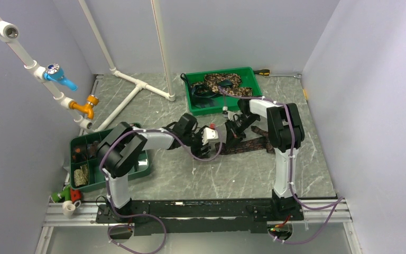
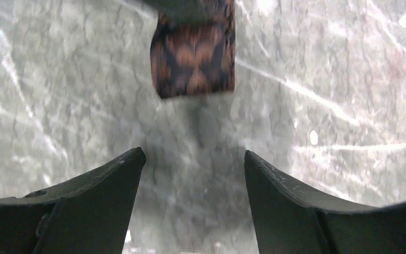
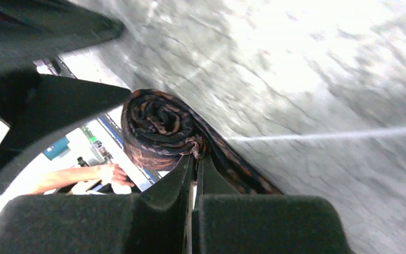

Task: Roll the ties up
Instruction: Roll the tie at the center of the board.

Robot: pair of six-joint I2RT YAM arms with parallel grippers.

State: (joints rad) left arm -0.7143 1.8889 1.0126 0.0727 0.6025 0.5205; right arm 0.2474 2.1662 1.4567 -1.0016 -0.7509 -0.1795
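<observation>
Where the two arms meet: mid-table, both wrists close together over the grey marbled table, with the brown tie beneath them.
Right gripper: jaws pressed tight together, pinching the brown tie's fabric at the outer edge of its coil.
Coil: several dark brown-and-orange turns wound into a spiral, sitting right at the right fingertips; whether it rests on the table or hangs just above it, I cannot tell.
Unrolled length: runs from the coil back along the right fingers. In the top view it lies flat on the table as a dark strip passing under the right arm.
Left gripper: jaws wide apart with nothing between them, only bare table in the gap.
Coil from the left wrist: a short patterned block near the top edge of that view, ahead of the left fingers and apart from them.
Green bin: at the far edge of the table, holding a heap of mottled ties, tan and brown.
Green tray: at the left edge, divided into compartments and partly hidden by the left arm; a tan mottled roll sits in a near-left compartment.
Purple cables: run along both arms, one looping down between the two wrists.
</observation>
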